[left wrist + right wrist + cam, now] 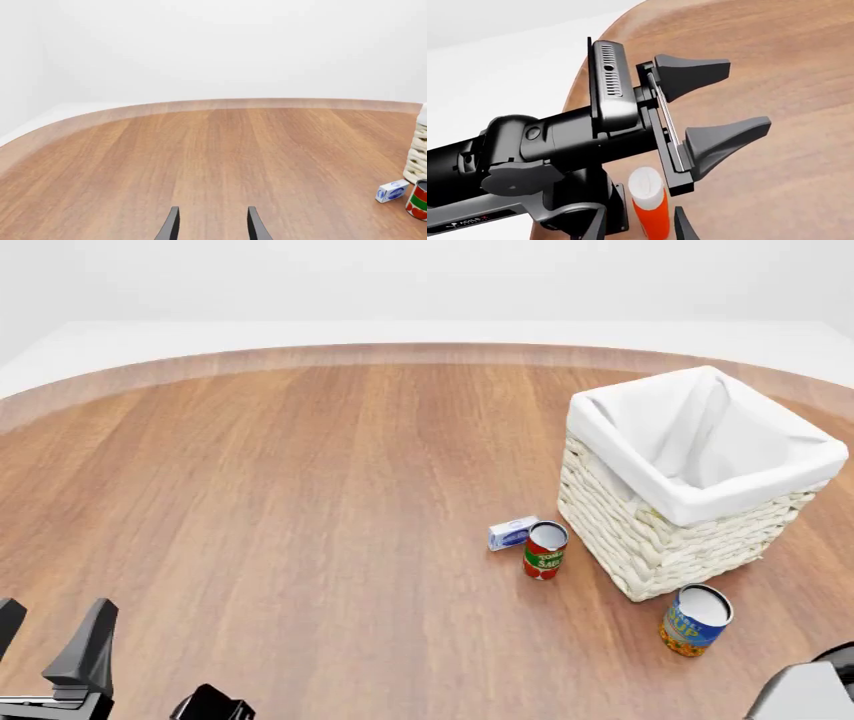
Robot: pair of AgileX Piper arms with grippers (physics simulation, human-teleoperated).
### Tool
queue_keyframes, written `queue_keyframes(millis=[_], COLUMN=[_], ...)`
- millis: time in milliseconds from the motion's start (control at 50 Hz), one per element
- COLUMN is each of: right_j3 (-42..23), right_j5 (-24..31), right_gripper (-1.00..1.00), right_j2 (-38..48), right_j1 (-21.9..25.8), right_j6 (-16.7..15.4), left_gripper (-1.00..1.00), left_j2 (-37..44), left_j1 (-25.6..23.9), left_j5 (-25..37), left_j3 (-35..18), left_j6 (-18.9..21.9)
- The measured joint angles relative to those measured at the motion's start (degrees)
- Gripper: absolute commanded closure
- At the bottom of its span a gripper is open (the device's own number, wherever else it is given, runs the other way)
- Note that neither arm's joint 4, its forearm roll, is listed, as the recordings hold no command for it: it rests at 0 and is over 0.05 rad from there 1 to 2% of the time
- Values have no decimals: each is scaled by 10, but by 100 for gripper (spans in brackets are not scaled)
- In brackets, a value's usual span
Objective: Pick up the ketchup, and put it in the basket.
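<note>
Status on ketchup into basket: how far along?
Done: nothing yet. Inside, the basket shows only its white liner in the front view.
In hand: the right gripper is open and lined up on the ketchup, which shows between its fingers but does not look gripped. The left gripper is open and holds nothing.
Left: grasp the ketchup, lift it, carry it to the basket and release it.

The ketchup (649, 207) shows only in the right wrist view: a red bottle with a white cap, seen close up, its lower part cut off at the picture's edge. The basket (667, 540) stands upright on the table's right side, square, cream-white woven wicker, with a white cloth liner folded over its rim and its mouth open.
</note>
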Motion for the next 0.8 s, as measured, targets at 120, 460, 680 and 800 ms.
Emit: queue_keyframes(millis=[120, 460, 680, 800], right_j3=[-5, -17, -24, -29], right_j5=[1, 1, -1, -2], right_gripper=[-100, -100, -100, -100], right_j2=[6, 22, 34, 39], right_j1=[-1, -3, -1, -1], right_j6=[3, 13, 22, 25], left_gripper=[-100, -100, -100, -100], left_j2=[0, 0, 0, 0], left_j1=[0, 0, 0, 0], left_j5=[0, 0, 0, 0], left_j3=[0, 0, 0, 0], left_j6=[0, 0, 0, 0])
